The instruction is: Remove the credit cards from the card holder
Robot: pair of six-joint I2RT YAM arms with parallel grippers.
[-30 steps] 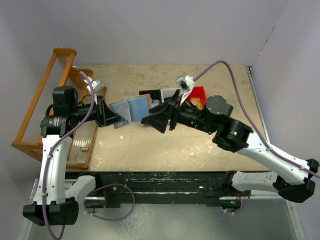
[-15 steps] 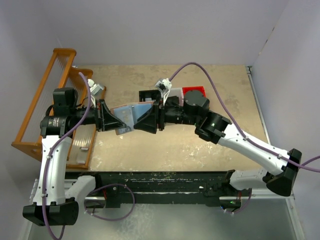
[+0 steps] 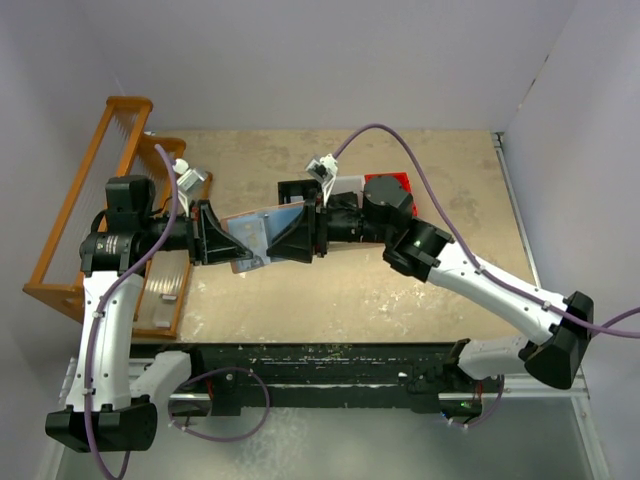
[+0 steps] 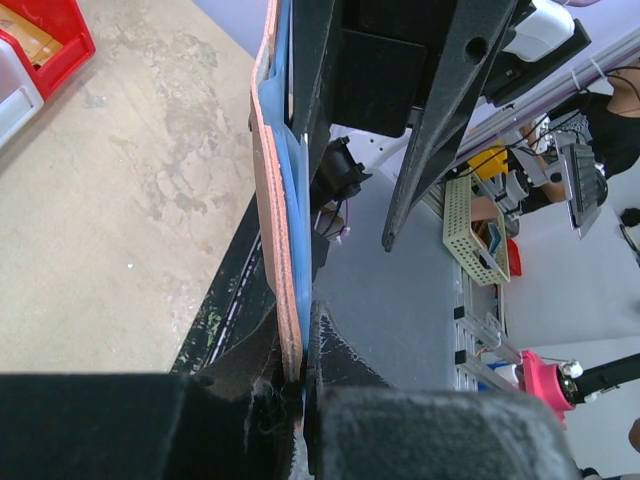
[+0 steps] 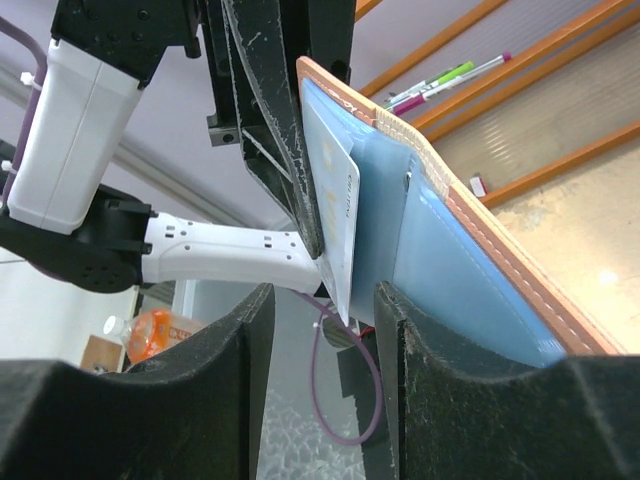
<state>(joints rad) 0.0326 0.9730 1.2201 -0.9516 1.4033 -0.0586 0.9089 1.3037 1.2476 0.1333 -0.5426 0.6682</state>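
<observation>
The card holder (image 3: pixel 256 231) hangs open in the air above the bench (image 3: pixel 400 290), its blue lining facing the right arm and its salmon outer skin turned away. In the right wrist view a pale card (image 5: pixel 336 200) sticks part way out of a blue pocket, with its free edge pointing down toward the camera. I cannot tell whether a second card sits in another pocket.

The left claw (image 4: pixel 300 372) is clamped narrow on the card holder's edge and carries it upright between the two arms. The right claw (image 5: pixel 320 296) stands part-open, one finger on either side of the card's protruding end, with a gap showing on both sides, so it looks not yet pinched.

The step in hand appears to be taking hold of the first card. The next move calls for the right claw to close squarely on the card alone, clear of the pocket's lip, then pull straight along the pocket while the left claw holds firm.

Behind on the bench sit a red bin (image 3: pixel 392 181) and, at the left edge, a wooden rack (image 3: pixel 88 200)
</observation>
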